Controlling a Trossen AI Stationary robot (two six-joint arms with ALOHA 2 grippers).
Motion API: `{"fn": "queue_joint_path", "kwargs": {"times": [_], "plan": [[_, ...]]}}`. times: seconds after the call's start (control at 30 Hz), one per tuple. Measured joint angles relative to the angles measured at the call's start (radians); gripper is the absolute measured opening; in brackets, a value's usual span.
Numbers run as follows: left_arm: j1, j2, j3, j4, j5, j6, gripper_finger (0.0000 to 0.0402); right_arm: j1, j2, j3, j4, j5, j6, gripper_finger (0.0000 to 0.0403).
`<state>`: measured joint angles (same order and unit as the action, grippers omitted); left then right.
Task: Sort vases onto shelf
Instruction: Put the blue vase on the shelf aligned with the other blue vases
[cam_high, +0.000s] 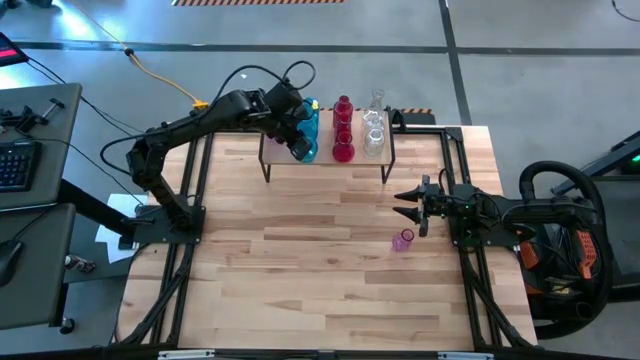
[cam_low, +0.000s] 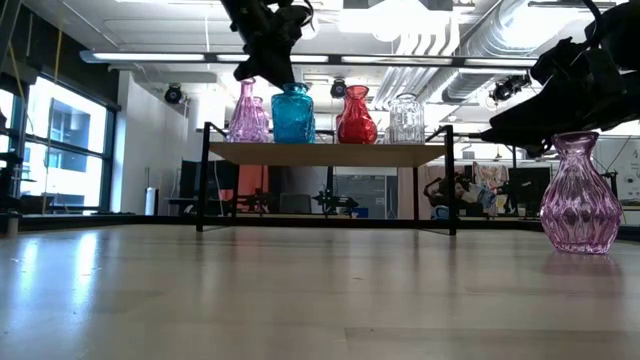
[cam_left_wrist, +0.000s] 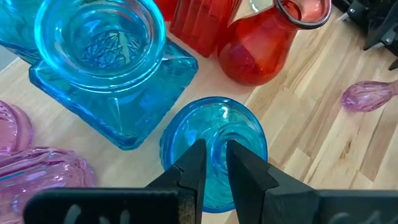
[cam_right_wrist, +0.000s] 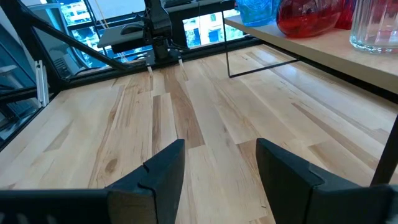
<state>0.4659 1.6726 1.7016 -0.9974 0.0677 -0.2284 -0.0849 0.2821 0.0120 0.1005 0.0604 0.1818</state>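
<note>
The shelf (cam_high: 322, 163) stands at the table's far middle. On it are pink vases (cam_low: 248, 115), a square teal vase (cam_left_wrist: 112, 93), red vases (cam_high: 343, 130) and clear vases (cam_high: 374, 128). My left gripper (cam_left_wrist: 214, 152) reaches over the shelf's left part, shut on a round teal vase (cam_left_wrist: 214, 124) at the shelf's near edge. One pink vase (cam_high: 403, 240) stands on its base on the table, right of the middle. My right gripper (cam_high: 408, 205) hovers open, just beyond that pink vase and clear of it. My left gripper comes slanting down from the table's left and far side onto the round teal vase's open top (cam_left_wrist: 214, 134). Its two nearly shut fingers have a strip of teal glass between them. Which part of the rim they pinch is hidden by the fingers. The vase stays upright.
Bare tabletop lies in front of the shelf and toward the near edge. The shelf's black wire legs (cam_high: 266, 170) stand at its corners. Both arms' black frames run along the table's left and right sides.
</note>
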Motion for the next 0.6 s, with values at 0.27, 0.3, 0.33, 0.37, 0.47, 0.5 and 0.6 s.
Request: {"fn": "queue_joint_path", "kwargs": {"times": [0.27,0.3,0.33,0.37,0.47,0.5,0.6], "plan": [[-0.019,0.0,0.0,0.001,-0.027,-0.005,0.0049,0.0,0.0,0.0,0.0,0.0,0.0,0.0181],[-0.022,0.0,0.0,0.0,-0.029,-0.006,0.0049,0.0,0.0,0.0,0.0,0.0,0.0,0.0181],[-0.023,0.001,0.0,-0.003,-0.035,-0.007,0.0049,0.0,0.0,0.0,0.0,0.0,0.0,0.0181],[-0.024,0.001,0.0,-0.005,-0.041,-0.007,0.0049,0.0,0.0,0.0,0.0,0.0,0.0,0.0181],[-0.029,0.001,0.0,-0.006,-0.053,-0.015,0.0049,0.0,0.0,0.0,0.0,0.0,0.0,0.0181],[-0.03,0.001,0.0,-0.007,-0.054,-0.016,0.0049,0.0,0.0,0.0,0.0,0.0,0.0,0.0181],[-0.036,0.001,0.0,-0.009,-0.074,-0.035,0.0049,0.0,0.0,0.0,0.0,0.0,0.0,0.0181]]}}
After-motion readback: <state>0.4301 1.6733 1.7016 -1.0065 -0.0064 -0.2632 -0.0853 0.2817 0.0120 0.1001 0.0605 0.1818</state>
